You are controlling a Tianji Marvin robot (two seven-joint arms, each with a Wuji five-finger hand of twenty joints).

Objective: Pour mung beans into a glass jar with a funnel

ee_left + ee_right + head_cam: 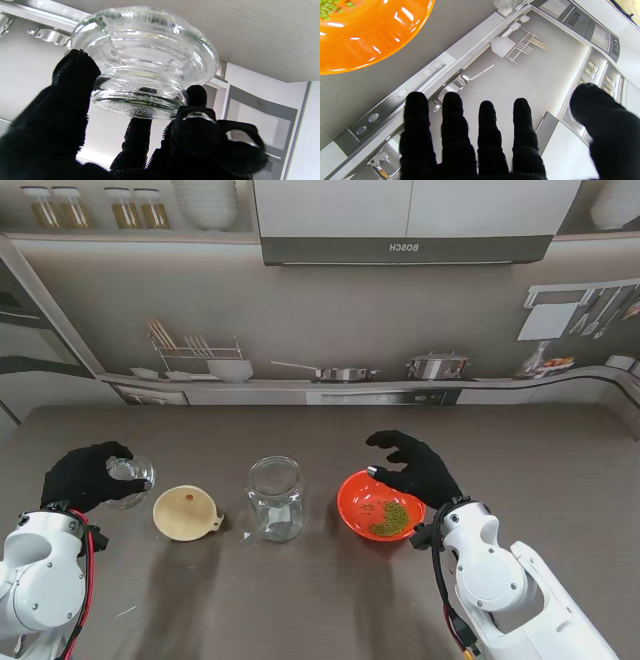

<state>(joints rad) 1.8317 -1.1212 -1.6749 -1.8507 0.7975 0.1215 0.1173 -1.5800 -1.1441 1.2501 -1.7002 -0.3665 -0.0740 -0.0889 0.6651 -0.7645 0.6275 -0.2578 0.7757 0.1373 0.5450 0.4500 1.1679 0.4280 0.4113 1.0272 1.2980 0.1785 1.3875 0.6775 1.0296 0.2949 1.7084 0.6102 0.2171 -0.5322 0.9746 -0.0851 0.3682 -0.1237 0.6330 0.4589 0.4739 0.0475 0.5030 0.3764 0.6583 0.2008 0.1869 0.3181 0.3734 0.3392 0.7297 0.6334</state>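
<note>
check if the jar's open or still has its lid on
Open. The glass jar stands upright with a bare mouth, and the left hand holds the glass lid off to its left.

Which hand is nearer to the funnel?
Left. The left hand, holding the glass lid, is just beside the funnel; the right hand hovers over the orange bowl.

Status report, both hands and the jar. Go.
Left hand shut on glass lid, far left. Right hand open beside orange bowl of mung beans. Glass jar uncapped, funnel lying beside it on the table. Nothing in the way.
</note>
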